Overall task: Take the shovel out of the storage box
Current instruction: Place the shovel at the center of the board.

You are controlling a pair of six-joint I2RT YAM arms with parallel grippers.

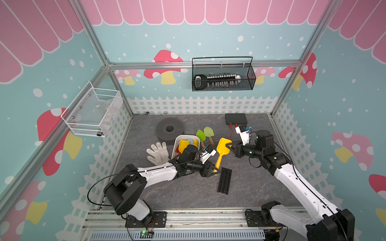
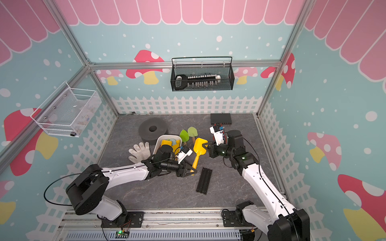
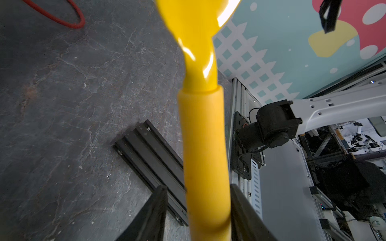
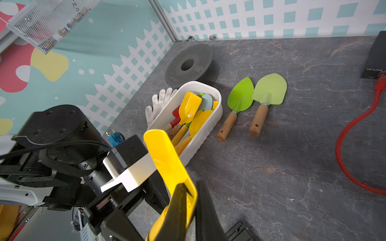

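A yellow shovel (image 1: 221, 148) hangs above the table between my two grippers, to the right of the storage box (image 1: 175, 146). My right gripper (image 1: 230, 146) is shut on the side rim of the shovel's blade (image 4: 167, 158). The left gripper (image 1: 215, 170) straddles the end of the handle (image 3: 202, 135). In the left wrist view one finger touches the handle and a gap shows beside the other finger (image 3: 160, 200). The storage box (image 4: 208, 125) is a white tub holding several more shovels, yellow, red and blue.
Two green shovels (image 1: 203, 133) lie right of the box and a white glove (image 1: 157, 153) lies to its left. A grey spool (image 1: 169, 129) sits behind. A black bar (image 1: 224, 180) lies under the left gripper. A black switch (image 1: 236, 119) trails a red cable (image 4: 355, 133).
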